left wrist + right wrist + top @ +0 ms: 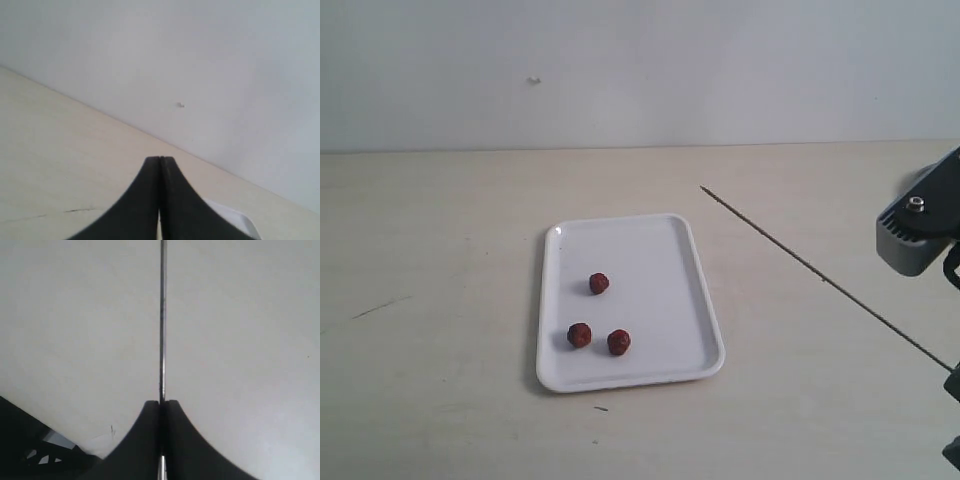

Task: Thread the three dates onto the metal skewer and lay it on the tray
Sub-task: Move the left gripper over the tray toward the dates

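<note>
**While the three dates [599, 283] lie loose, the right gripper [161, 404] holds the metal skewer [800, 262]**

All three dates sit apart from one another on the white tray [660, 260], none threaded. The right gripper is clamped on the skewer, which slants across the table [440, 250] to the right of the tray, apart from its rim. The left gripper [160, 160] is closed on nothing. A dark scratch [380, 306] marks the table far left.

Exterior view looks obliquely down across the table [430, 240] to the wall [720, 60]; low left wrist view shares the tray [655, 290] [234, 220] corner; right wrist view sights closely along the metal skewer [162, 315] [800, 259]
</note>
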You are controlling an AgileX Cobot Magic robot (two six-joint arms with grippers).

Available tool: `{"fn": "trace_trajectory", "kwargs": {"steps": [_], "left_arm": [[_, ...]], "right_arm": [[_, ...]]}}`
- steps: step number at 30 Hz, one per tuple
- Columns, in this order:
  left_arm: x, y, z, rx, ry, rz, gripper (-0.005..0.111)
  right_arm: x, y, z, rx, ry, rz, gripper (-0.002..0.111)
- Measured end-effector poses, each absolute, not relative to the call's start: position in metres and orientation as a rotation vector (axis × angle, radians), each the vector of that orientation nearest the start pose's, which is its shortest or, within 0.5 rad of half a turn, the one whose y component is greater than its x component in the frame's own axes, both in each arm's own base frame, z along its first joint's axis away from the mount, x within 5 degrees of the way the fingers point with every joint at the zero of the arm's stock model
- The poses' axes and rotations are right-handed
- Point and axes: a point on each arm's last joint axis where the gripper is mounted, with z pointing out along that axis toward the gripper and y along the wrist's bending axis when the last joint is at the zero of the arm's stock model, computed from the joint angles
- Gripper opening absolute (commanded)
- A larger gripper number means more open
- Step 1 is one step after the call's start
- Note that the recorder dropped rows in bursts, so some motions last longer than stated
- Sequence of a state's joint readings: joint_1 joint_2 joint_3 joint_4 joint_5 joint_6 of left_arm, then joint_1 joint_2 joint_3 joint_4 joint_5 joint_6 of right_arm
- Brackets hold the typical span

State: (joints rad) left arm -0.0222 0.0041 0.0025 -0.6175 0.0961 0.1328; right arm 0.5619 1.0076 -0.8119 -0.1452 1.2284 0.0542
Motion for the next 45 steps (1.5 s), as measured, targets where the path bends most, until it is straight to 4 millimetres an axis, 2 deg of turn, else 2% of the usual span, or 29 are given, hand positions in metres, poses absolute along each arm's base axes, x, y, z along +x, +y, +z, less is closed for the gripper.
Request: {"fn": "trace_trajectory", "kwargs": {"steps": [7,11,13,15,16,17,18,19,20,22,23,24,28,32,36,40,45], "left_arm": [[0.057,-0.007,0.205,-0.343,1.553,-0.470,0.000],[0.057,-0.008,0.205,-0.434,1.533,-0.578,0.000],[0.053,-0.007,0.228,-0.438,1.458,-0.614,0.000],[0.044,-0.008,0.287,-0.350,1.345,-0.594,0.000],[0.044,-0.009,0.299,-0.323,1.346,-0.581,0.000],[0.051,-0.013,0.326,-0.249,1.391,-0.549,0.000],[0.057,-0.015,0.337,-0.220,1.427,-0.541,0.000],[0.078,-0.022,0.350,-0.145,1.560,-0.536,0.000],[0.104,-0.027,0.353,-0.100,1.700,-0.541,0.000],[0.153,-0.034,0.339,-0.077,1.945,-0.564,0.000],[0.170,-0.035,0.329,-0.077,2.039,-0.575,0.000],[0.204,-0.039,0.301,-0.079,2.235,-0.603,0.000],[0.251,-0.050,0.250,0.055,2.517,-0.623,0.000],[0.280,-0.069,0.217,0.244,2.659,-0.620,0.000],[0.303,-0.096,0.200,0.481,2.700,-0.550,0.000],[0.315,-0.131,0.200,0.666,2.649,-0.531,0.011],[0.321,-0.172,0.207,1.070,2.391,-0.380,0.031]], "right_arm": [[0.138,0.072,0.289,-0.770,2.774,-0.098,0.000],[0.138,0.072,0.289,-0.770,2.774,-0.098,0.000],[0.138,0.072,0.289,-0.761,2.776,-0.097,0.000],[0.138,0.072,0.289,-0.741,2.781,-0.094,0.000],[0.138,0.072,0.289,-0.733,2.784,-0.094,0.000],[0.138,0.072,0.289,-0.721,2.787,-0.092,0.000],[0.138,0.072,0.289,-0.718,2.788,-0.092,0.000],[0.139,0.072,0.289,-0.712,2.789,-0.093,0.000],[0.139,0.072,0.289,-0.712,2.789,-0.093,0.000],[0.139,0.072,0.289,-0.710,2.786,-0.095,0.000],[0.139,0.072,0.289,-0.709,2.787,-0.095,0.000],[0.139,0.072,0.289,-0.709,2.787,-0.095,0.000],[0.139,0.072,0.289,-0.709,2.787,-0.095,0.000],[0.139,0.072,0.289,-0.685,2.792,-0.092,0.000],[0.139,0.072,0.289,-0.662,2.797,-0.088,0.000],[0.139,0.072,0.289,-0.636,2.803,-0.085,0.000],[0.139,0.073,0.288,-0.618,2.809,-0.076,0.000]]}}
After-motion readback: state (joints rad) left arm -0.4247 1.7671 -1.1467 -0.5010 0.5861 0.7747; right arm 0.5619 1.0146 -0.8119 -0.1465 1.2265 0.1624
